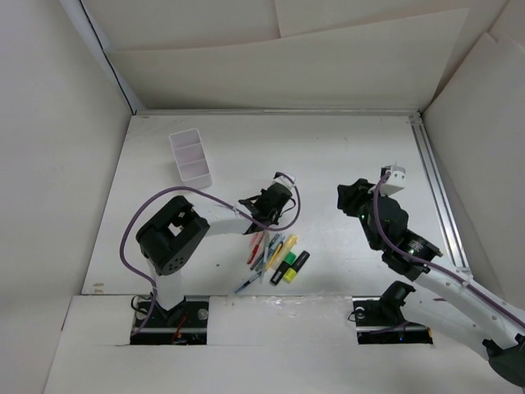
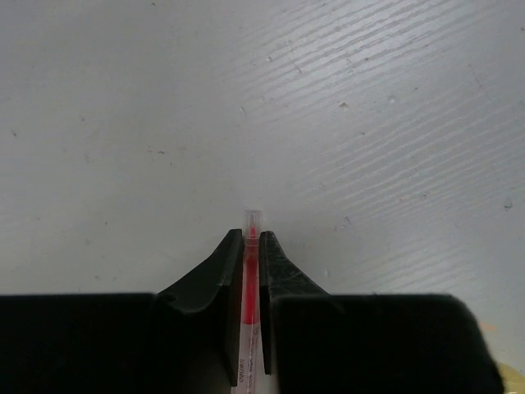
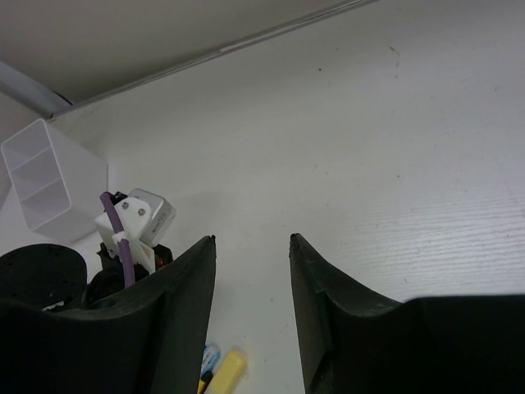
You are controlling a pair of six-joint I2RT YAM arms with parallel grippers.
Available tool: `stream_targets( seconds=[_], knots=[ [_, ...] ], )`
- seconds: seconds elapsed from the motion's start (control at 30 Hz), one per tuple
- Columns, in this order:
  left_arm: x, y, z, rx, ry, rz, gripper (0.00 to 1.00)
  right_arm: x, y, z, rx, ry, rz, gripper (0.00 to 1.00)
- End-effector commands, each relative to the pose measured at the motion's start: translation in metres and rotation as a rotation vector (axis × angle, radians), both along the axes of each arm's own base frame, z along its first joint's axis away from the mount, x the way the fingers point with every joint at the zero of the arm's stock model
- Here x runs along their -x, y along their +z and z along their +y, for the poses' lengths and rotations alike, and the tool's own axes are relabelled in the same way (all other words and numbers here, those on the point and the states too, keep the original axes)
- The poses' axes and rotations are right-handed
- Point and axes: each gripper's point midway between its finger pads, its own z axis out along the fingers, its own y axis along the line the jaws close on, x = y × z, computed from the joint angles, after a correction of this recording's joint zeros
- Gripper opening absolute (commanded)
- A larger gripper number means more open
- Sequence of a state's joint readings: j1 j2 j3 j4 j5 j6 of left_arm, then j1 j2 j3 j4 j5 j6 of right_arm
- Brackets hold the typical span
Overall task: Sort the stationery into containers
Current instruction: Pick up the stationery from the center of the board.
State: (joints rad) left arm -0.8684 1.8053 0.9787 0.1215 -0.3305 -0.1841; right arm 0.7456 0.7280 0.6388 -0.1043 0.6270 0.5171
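White tabletop (image 2: pixel 164 123) — red pen (image 2: pixel 250 275) lengthwise in left hand (image 2: pixel 251 240)

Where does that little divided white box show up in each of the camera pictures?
Top external: white box at upper left on the table.
Left wrist: not in it.
Right wrist: at the far left edge.
Shared landmark: the left arm's white camera block, in the top and right wrist views.
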Motion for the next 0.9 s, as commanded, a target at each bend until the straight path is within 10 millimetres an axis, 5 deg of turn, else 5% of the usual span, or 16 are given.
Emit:
stream_targets(
  seconds=[0.0,0.23,0.43,0.67,0.87],
  knots=[
    [-0.015,0.015,0.010,-0.046,0.065,-0.066,0.00,-0.001,0.005,0.001,-0.021,0.006,-0.013,0.47],
    [-0.046,0.066,0.020,0.073,0.136,-0.160,0.00,-0.003,0.001,0.005,-0.007,0.016,-0.006,0.47],
    [-0.075,0.141,0.041,0.252,0.299,-0.285,0.00,-0.002,0.001,0.006,-0.009,0.025,-0.005,0.47],
    [-0.109,0.235,0.103,0.505,0.531,-0.495,0.00,-0.002,0.001,0.008,-0.010,0.036,-0.003,0.47],
    [-0.141,0.284,0.152,0.401,0.733,-0.709,0.00,0.000,0.004,0.009,-0.019,0.045,-0.010,0.47]
  ],
)
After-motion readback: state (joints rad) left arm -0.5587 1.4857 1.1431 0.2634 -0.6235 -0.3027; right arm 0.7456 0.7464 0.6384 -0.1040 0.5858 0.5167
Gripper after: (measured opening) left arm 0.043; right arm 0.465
